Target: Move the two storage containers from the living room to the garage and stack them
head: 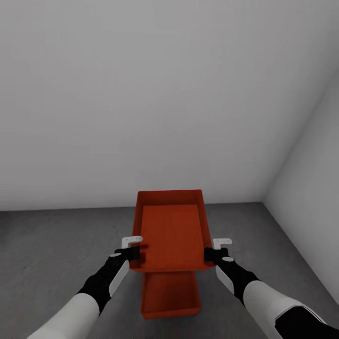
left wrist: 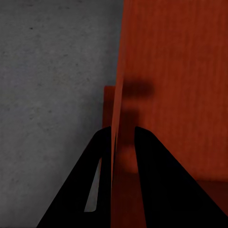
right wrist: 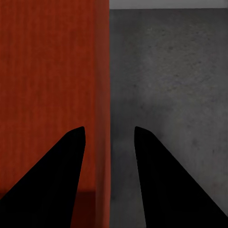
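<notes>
Now, in the garage, one bin (head: 170,294) sits on the floor (head: 56,245); the other bin (head: 172,230) hangs above it, left gripper (head: 135,253) clamped on its wall, right gripper (head: 210,254) straddling the opposite wall with a gap. Stacking remains.

Plain grey-white walls (head: 141,94) meet mottled grey floor (head: 47,245), seemingly concrete.

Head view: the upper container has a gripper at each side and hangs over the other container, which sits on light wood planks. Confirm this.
Not quite. The lower container sits on a dark grey, mottled floor, not on wood planks, as the head view shows. The rest stands: the upper container has the left gripper and the right gripper at its sides, over the other one.
</notes>
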